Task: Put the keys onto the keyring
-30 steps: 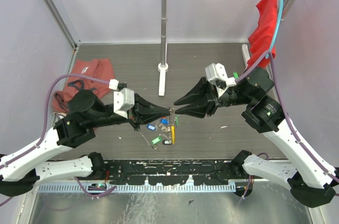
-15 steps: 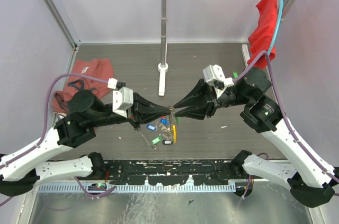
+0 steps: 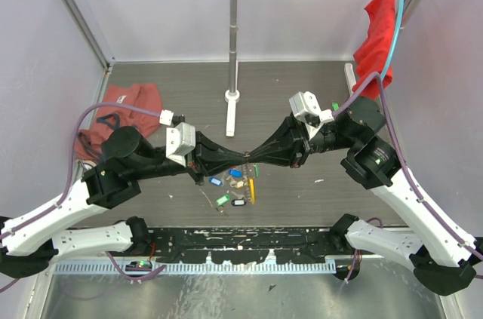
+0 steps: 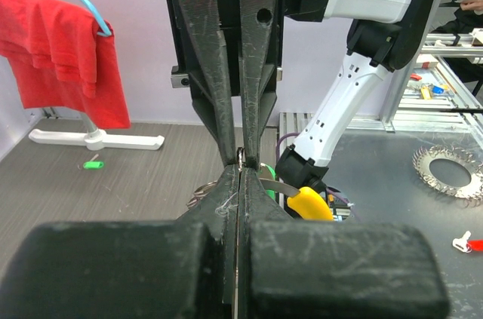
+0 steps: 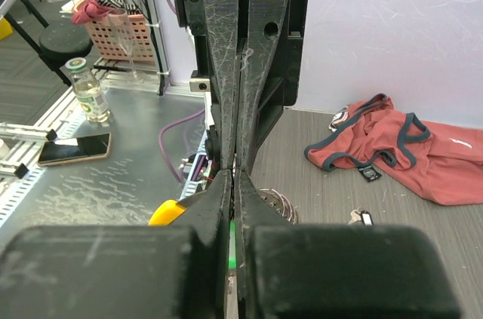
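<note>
My left gripper (image 3: 241, 159) and right gripper (image 3: 252, 159) meet tip to tip above the key pile. The left gripper (image 4: 240, 172) is shut on a thin metal part of the keyring; its yellow-orange section (image 4: 309, 202) and coiled loops (image 4: 198, 192) hang just beyond the fingers. The right gripper (image 5: 235, 176) is shut on the same keyring (image 5: 232, 252). The yellow section (image 5: 170, 213) and coils (image 5: 278, 202) show beside it. Loose keys lie on the table below: blue tag (image 3: 215, 181), green tag (image 3: 223, 199), black tag (image 3: 238, 202).
A pole stand (image 3: 232, 96) rises just behind the grippers. A crumpled red cloth (image 3: 113, 108) lies at the left and another red cloth (image 3: 377, 32) hangs at the right. Purple walls close in the table. A black rail (image 3: 241, 236) runs along the near edge.
Both grippers have barely moved. Their tips still meet above the keys. The right gripper's fingers look narrower than before.
</note>
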`<state>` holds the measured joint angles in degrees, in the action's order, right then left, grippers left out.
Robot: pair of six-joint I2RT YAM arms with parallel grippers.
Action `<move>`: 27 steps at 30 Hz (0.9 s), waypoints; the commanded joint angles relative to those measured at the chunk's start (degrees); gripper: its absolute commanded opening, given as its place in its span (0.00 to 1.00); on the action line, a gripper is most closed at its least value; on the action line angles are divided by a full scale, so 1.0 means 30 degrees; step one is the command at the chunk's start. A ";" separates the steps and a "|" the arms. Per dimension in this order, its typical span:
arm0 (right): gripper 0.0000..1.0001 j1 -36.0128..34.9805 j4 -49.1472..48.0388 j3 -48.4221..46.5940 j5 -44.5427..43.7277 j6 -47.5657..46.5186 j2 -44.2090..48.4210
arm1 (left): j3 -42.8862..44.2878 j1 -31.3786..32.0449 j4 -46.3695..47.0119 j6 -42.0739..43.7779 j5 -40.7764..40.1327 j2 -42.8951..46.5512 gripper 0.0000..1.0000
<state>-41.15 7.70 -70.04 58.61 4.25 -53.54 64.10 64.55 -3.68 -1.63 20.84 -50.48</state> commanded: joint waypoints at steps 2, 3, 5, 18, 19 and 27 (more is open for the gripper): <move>0.01 -0.0066 -0.0466 -0.0191 0.0161 -0.0057 0.0038 | 0.0550 0.0044 0.1275 -0.0072 0.0096 0.0232 0.00; 0.01 -0.0067 -0.0310 -0.0239 0.0090 -0.0152 0.0049 | 0.0501 0.0044 0.1259 -0.0072 0.0049 0.0272 0.00; 0.01 -0.0059 0.0308 -0.0435 -0.0078 -0.0466 0.0063 | 0.0486 0.0052 0.1217 -0.0082 -0.0026 0.0329 0.00; 0.32 -0.0070 0.0450 -0.0326 -0.0485 -0.0541 0.0348 | 0.0339 0.0066 0.1346 -0.0244 -0.0263 0.0673 0.00; 0.32 -0.0064 0.0449 -0.0311 -0.0492 -0.0553 0.0370 | 0.0358 0.0046 0.1305 -0.0248 -0.0263 0.0668 0.00; 0.32 -0.0054 -0.0002 -0.0287 -0.0515 -0.0267 0.0472 | 0.0472 0.0052 0.1287 -0.0278 -0.0001 0.0403 0.00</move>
<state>-41.15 10.59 -70.26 57.69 2.26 -53.47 64.10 64.55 -2.85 -1.85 20.49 -49.30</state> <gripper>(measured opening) 0.315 0.007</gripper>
